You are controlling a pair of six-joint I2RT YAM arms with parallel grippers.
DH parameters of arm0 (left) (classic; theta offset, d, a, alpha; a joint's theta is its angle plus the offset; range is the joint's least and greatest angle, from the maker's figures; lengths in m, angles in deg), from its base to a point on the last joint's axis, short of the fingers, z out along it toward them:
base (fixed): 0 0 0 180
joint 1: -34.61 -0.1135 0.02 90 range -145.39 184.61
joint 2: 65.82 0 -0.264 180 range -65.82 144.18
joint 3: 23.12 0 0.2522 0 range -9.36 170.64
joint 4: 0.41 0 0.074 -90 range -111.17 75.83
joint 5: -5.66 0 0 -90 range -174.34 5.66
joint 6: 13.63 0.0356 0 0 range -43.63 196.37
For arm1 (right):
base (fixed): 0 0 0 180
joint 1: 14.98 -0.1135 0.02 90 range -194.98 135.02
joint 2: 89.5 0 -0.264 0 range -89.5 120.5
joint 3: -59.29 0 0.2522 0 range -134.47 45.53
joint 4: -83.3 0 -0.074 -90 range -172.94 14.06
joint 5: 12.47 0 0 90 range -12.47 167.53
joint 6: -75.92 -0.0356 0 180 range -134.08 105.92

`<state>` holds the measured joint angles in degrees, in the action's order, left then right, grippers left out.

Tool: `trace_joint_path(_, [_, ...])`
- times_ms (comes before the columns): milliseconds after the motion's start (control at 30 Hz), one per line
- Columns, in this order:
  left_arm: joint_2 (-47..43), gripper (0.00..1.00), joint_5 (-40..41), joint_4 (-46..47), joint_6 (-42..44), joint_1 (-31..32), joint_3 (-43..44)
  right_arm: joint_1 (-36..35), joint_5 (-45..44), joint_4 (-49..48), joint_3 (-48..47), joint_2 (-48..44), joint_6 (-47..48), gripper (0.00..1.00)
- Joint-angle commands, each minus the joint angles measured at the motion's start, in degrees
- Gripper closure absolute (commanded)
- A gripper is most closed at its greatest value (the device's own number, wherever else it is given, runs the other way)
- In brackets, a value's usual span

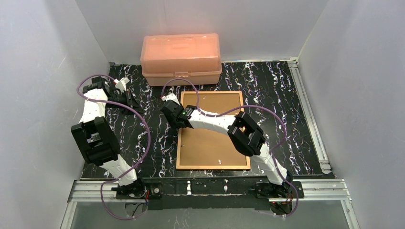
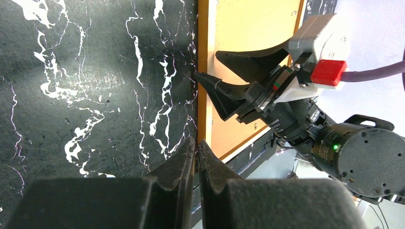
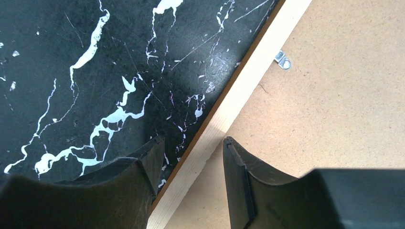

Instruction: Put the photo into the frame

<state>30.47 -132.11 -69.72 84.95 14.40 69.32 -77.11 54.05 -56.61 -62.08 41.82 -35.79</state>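
Jaws apart astride one rail of the frame (image 3: 253, 71), the right gripper (image 3: 191, 143) would close askew; the left gripper (image 2: 196, 143) hangs clenched, empty.

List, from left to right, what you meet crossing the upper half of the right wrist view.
Black marbled tabletop → pale wooden edge of the frame, running diagonally → small metal tab → brown backing board.
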Motion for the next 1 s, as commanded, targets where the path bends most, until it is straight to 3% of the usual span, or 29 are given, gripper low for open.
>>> trace_joint_path(0, [-2.08,0.93,-2.4,-1.67,0.93,-0.54,-0.02,-0.14,-1.17,0.04,-2.03,1.36,-0.58,0.45])
trace_joint_path(233, [-2.23,0.93,-2.53,-1.78,1.02,-0.65,-0.18,-0.34,-0.77,-0.37,-1.96,1.68,-0.45,0.66])
trace_joint_path(400, [-2.58,0.93,-2.62,-1.93,1.0,-0.71,-0.7,-2.4,-0.35,-1.74,0.51,-1.04,3.01,0.73])
trace_joint_path(600, [-2.81,0.93,-2.65,-2.46,1.09,-0.71,-0.68,-6.38,9.08,-2.29,8.33,-8.23,12.06,0.76])
trace_joint_path(833, [-2.44,0.92,-1.99,-0.78,1.15,-0.71,-2.55,-9.78,26.93,-2.53,25.75,-21.62,18.73,0.77])
trace_joint_path(967, [-0.33,0.89,-2.4,0.95,0.26,-0.34,-3.0,-11.07,31.9,-1.68,32.63,-27.89,21.16,0.71])
